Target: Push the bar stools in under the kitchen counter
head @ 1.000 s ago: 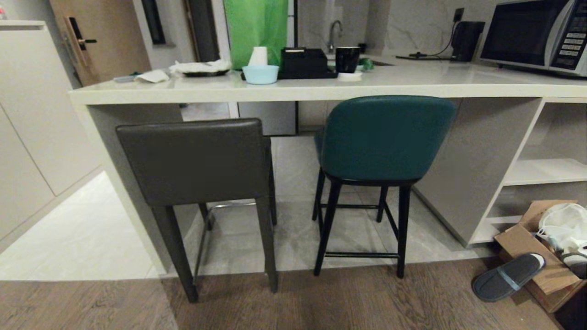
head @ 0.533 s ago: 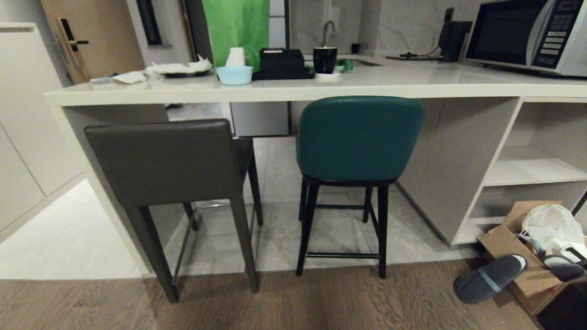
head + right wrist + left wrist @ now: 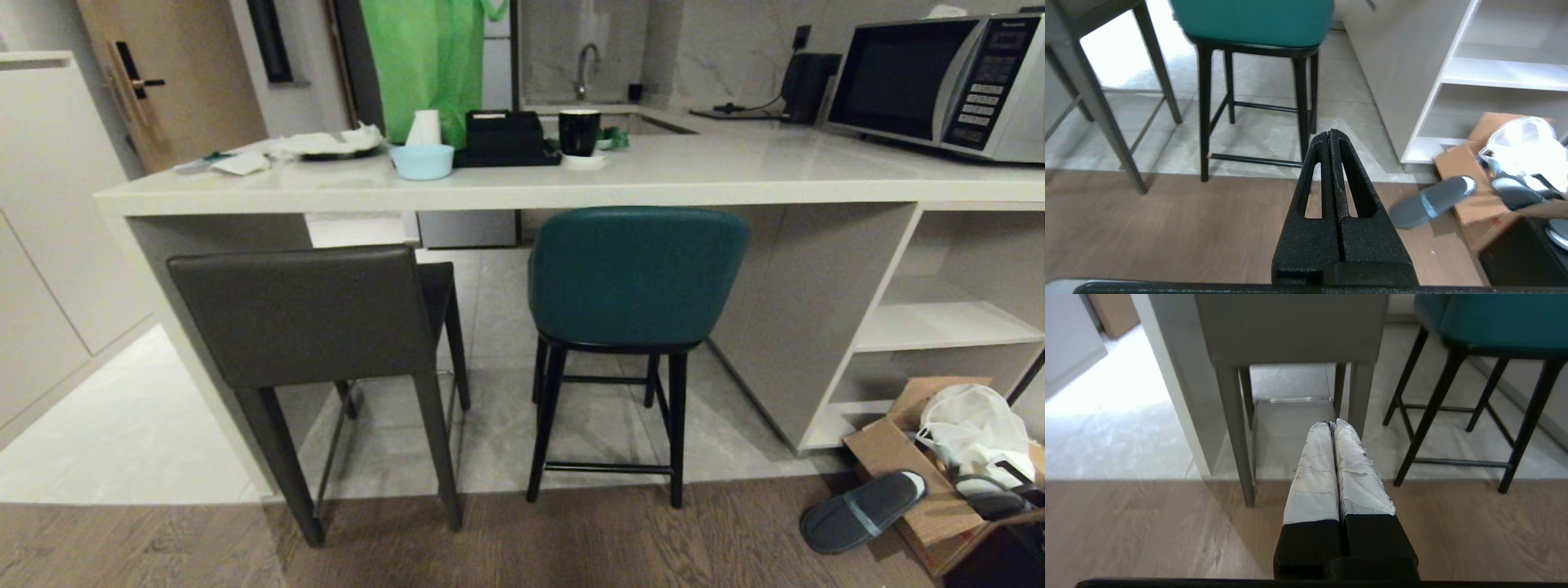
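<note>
1. One brand, Panasonic, can be read faintly on the microwave. The microwave at the far right of the counter has a panel of buttons, but the writing on them is too small to make out.
2. The kitchen counter is a long, pale, speckled stone slab with a thick edge, on grey panel supports with open white shelving at the right.
3. The dark grey stool has a flat rectangular leather-look back and square legs. It stands at the left, its back out in front of the counter edge and its near legs on the wood floor.
4. The teal stool has a rounded padded back and thin black legs. It stands just right of the grey one, apart from it, with its back near the counter edge.
5. On the counter stand a light blue bowl, a black mug and a black tray box; their contents are hidden.
6. A cardboard box on the floor at the near right holds a white plastic bag; a grey slipper lies against it.
7. The left gripper, its fingers wrapped in white tape, is pressed closed and empty, before the grey stool.
8. The right gripper, bare black, is likewise closed and empty, near the teal stool's legs.
</note>
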Available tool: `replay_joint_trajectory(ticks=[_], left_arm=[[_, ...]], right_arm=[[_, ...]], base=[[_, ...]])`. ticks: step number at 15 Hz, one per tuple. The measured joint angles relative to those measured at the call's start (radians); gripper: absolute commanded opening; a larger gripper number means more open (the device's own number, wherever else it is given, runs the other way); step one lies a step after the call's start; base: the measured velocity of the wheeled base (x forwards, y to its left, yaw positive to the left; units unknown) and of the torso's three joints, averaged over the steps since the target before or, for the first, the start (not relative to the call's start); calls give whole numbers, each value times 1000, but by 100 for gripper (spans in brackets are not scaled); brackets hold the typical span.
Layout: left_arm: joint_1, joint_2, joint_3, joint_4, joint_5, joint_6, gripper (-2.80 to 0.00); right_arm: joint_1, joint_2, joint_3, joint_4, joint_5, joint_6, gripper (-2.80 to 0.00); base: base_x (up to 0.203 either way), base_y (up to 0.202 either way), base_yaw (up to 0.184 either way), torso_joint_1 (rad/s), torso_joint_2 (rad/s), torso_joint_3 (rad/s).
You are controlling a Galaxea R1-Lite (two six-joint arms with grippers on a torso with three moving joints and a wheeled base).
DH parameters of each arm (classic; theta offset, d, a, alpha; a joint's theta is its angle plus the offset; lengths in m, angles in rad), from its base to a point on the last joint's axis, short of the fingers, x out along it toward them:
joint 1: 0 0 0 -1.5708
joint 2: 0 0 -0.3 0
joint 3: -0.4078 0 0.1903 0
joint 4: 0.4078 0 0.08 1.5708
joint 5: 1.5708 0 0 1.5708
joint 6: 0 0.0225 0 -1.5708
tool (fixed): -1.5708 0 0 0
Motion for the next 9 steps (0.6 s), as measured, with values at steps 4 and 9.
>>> replay_joint_trajectory(ticks=[4, 9], left_arm=[[1, 0, 0, 3, 0, 0, -280], [1, 0, 0, 3, 0, 0, -280]], right_arm=[[0, 0, 0, 1, 0, 0, -280], [0, 0, 0, 2, -1, 1, -280]], base=[[0, 0, 0, 37, -107, -65], [0, 0, 0, 0, 0, 0]])
